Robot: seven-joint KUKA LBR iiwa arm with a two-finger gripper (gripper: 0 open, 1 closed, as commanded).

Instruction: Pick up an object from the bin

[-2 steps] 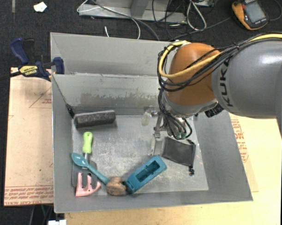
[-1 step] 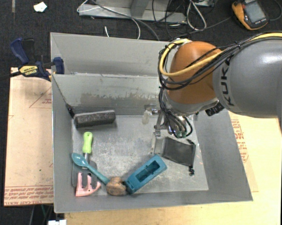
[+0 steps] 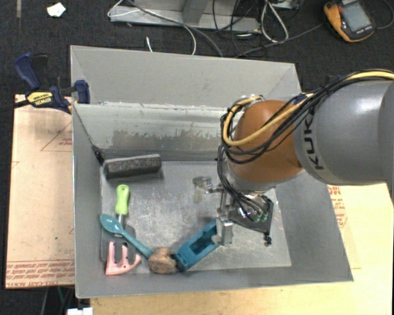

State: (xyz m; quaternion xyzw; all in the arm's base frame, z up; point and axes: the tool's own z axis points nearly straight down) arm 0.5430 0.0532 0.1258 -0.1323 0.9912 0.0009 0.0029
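Gripper: the gripper [image 3: 224, 233] hangs low over the front-right floor of the bin [image 3: 176, 204], right at the upper end of a teal tool [image 3: 197, 246].
Claw: I cannot tell whether it is spread or pressed together, because the orange cover [image 3: 265, 143] on the wrist looms over it and the tip is a tangle of metal from this angle.
Likely pick: the teal tool is the closest candidate. It lies flat and slanted near the front wall, with its lower end touching a tan lump [image 3: 161, 261].
Neighbours: a light-blue spoon [image 3: 120, 232] runs down towards that lump. A pink fork [image 3: 119, 261] and a green-handled utensil [image 3: 122, 199] sit just beside the spoon at front left. A dark grey block [image 3: 133, 165] lies well apart at the back.
Risk, end grip: the gripper sits at the tool's very end, not its middle. A pinch there would probably let the long body pivot, droop and slide free on the way up.
Risk, missed straddle: if the claw lands on top of the tool and not astride it, it would press the tool into the floor and close on nothing.
Risk, passengers: the lump touches the tool's low end, so a lift could roll or drag it and nudge the spoon.
Risk, front wall: the tool's low end lies near the wall, so a swinging tool may clip it and get knocked loose.
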